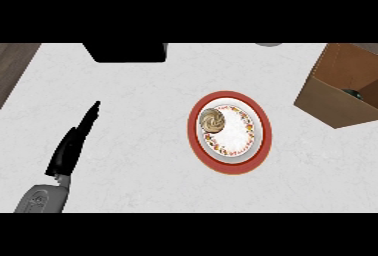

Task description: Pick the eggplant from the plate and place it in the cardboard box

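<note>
I'm looking down on a pale marbled counter [133, 105]. The eggplant [353, 93], as far as I can tell a small dark rounded shape, lies inside the cardboard box [319, 97] at the upper right, not on the plate. The plate [230, 169], white with a red rim, sits mid-counter, left of the box and apart from it, and carries a brown swirled item [212, 120] on its upper left part. My left hand [70, 147] is at the lower left, well away from the plate, fingers straight and pressed together, holding nothing. A dark block [125, 52] sits at the counter's far edge.
</note>
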`<state>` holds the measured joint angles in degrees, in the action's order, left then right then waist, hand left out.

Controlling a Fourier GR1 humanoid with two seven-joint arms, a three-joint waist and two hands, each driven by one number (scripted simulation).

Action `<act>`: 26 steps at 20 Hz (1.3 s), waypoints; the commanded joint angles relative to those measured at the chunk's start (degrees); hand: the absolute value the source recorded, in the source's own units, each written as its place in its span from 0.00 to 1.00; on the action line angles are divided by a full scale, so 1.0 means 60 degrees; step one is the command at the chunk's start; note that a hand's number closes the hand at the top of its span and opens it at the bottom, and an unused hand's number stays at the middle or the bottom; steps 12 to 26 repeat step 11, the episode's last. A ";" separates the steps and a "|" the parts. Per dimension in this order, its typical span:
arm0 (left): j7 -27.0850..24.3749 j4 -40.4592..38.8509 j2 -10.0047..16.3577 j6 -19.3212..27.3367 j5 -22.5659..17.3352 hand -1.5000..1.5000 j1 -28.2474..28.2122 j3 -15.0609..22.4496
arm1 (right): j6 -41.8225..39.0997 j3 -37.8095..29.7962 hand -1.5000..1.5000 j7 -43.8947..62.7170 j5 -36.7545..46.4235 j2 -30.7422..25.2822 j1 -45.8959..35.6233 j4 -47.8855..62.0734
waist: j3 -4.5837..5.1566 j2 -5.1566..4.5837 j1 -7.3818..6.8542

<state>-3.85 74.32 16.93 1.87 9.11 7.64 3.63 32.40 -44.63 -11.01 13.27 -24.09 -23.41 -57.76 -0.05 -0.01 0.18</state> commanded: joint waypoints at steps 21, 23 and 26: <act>0.0049 0.0332 -0.0283 -0.0388 0.0374 0.50 -0.0179 -0.0348 | -0.1400 -0.0440 0.00 -0.1872 -0.2011 -0.1101 0.2069 0.0775 | 0.0006 0.0001 -0.0020; 0.0049 0.0332 -0.0283 -0.0388 0.0374 0.50 -0.0179 -0.0348 | -0.1400 -0.0440 0.00 -0.1872 -0.2011 -0.1101 0.2069 0.0775 | 0.0006 0.0001 -0.0020; 0.0049 0.0332 -0.0283 -0.0388 0.0374 0.50 -0.0179 -0.0348 | -0.1400 -0.0440 0.00 -0.1872 -0.2011 -0.1101 0.2069 0.0775 | 0.0006 0.0001 -0.0020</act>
